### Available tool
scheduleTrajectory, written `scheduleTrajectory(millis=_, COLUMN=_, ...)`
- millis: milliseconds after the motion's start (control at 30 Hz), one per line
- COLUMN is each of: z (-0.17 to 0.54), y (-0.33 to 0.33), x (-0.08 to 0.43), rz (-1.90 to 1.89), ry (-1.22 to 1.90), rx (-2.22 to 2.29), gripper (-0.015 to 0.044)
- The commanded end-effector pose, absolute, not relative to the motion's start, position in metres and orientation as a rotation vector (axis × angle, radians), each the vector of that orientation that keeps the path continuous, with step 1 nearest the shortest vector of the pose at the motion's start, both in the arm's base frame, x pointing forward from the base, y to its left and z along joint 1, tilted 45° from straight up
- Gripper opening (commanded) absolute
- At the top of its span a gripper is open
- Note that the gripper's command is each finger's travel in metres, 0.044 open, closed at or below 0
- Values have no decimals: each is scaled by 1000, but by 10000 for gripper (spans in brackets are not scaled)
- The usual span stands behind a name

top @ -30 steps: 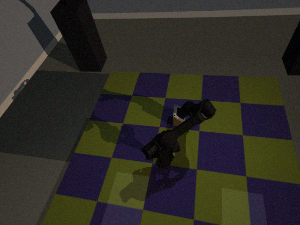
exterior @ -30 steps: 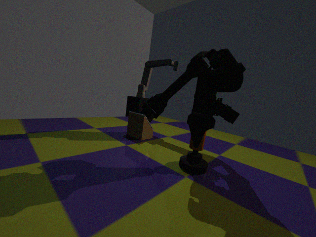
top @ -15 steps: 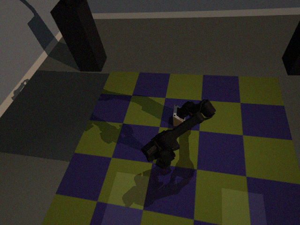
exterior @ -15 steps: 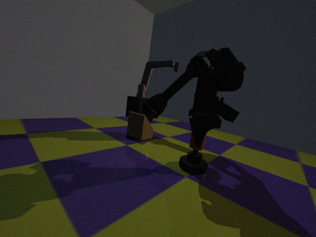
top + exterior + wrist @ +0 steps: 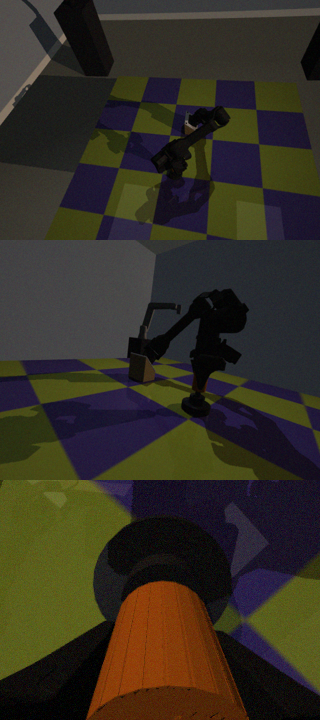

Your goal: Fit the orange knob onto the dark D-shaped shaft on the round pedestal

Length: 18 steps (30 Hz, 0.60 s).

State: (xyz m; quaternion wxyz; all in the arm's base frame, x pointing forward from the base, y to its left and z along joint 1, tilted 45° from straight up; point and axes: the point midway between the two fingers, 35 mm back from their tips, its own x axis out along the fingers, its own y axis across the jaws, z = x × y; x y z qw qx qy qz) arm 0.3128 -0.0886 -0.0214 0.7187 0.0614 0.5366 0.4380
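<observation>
My gripper (image 5: 200,386) (image 5: 163,635) points down, shut on the orange knob (image 5: 194,384) (image 5: 162,650). The knob is upright above the round dark pedestal (image 5: 195,407) (image 5: 102,582), which stands on the checkered floor. In the exterior view the knob's lower end is just above the pedestal's raised centre, with a short dark piece of the shaft (image 5: 197,393) showing between them. The knob is not down on the pedestal. Whether the shaft's tip is inside the hole cannot be told. The hole and both flat sides are hidden. In the top view the arm mostly covers the knob.
My arm's base is on a tan wedge-shaped block (image 5: 189,130) (image 5: 136,367), behind the pedestal in the exterior view. A grey arm (image 5: 162,306) stands on a dark box farther back. Dark pillars (image 5: 87,41) (image 5: 312,56) stand beyond the checkered area. Arm shadows cross the pedestal's surroundings.
</observation>
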Motion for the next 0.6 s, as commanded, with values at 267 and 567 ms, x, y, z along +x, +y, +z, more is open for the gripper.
scheduleTrajectory(millis=267, z=-23, y=-88, x=313, rz=969, ry=1183, rx=130, gripper=0)
scheduleTrajectory(millis=567, z=-19, y=-91, x=314, rz=969, ry=1183, rx=130, gripper=0)
